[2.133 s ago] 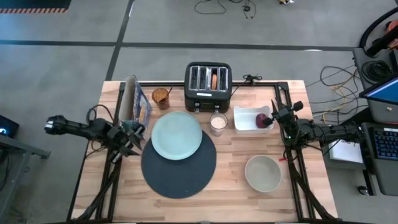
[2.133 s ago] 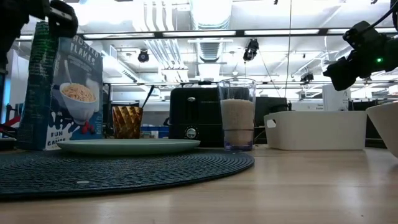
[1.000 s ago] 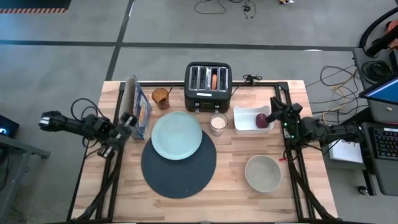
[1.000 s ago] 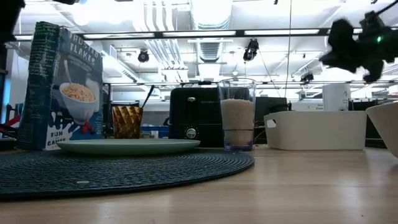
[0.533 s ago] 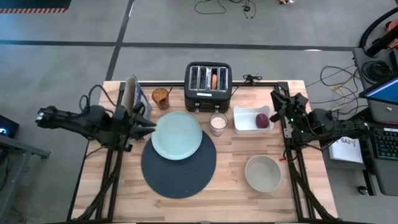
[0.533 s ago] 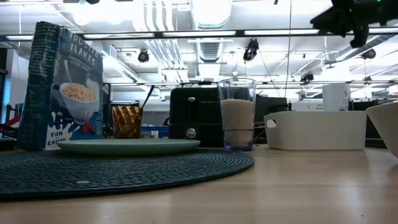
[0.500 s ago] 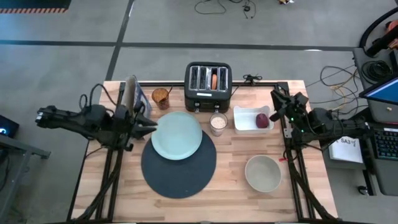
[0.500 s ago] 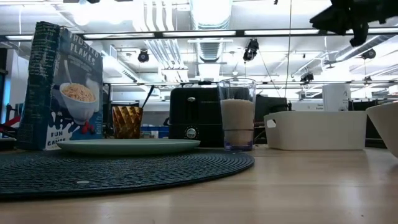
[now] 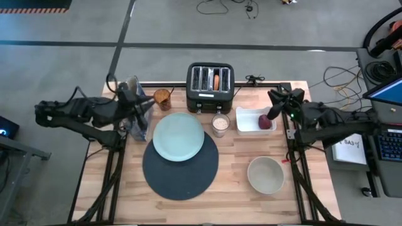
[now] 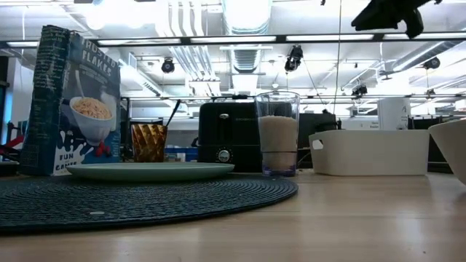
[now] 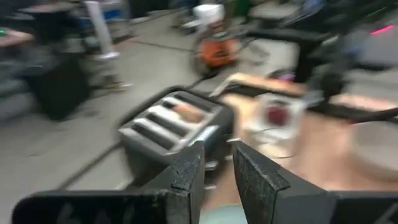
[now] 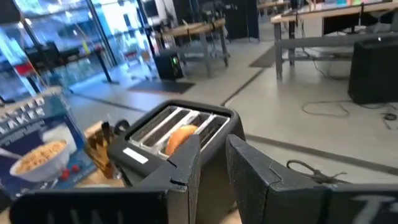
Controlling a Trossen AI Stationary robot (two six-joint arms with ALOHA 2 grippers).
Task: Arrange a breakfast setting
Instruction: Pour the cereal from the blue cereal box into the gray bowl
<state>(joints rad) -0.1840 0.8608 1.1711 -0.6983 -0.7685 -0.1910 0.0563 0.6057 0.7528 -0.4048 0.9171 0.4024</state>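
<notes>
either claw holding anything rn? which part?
Nothing held. Left claw sits over the cereal box, nearly closed with an empty gap. Right claw, above the white tray, is likewise empty.

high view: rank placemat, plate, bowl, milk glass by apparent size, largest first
1. Placemat, partly under the plate.
2. Plate.
3. Bowl.
4. Milk glass.
All rest on the same tabletop, so nearness barely skews this.

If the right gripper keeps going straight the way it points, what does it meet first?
Most likely the black toaster: the right gripper points at it, toward the slot holding the bagel. It appears raised above the table, so it might pass over.
</notes>
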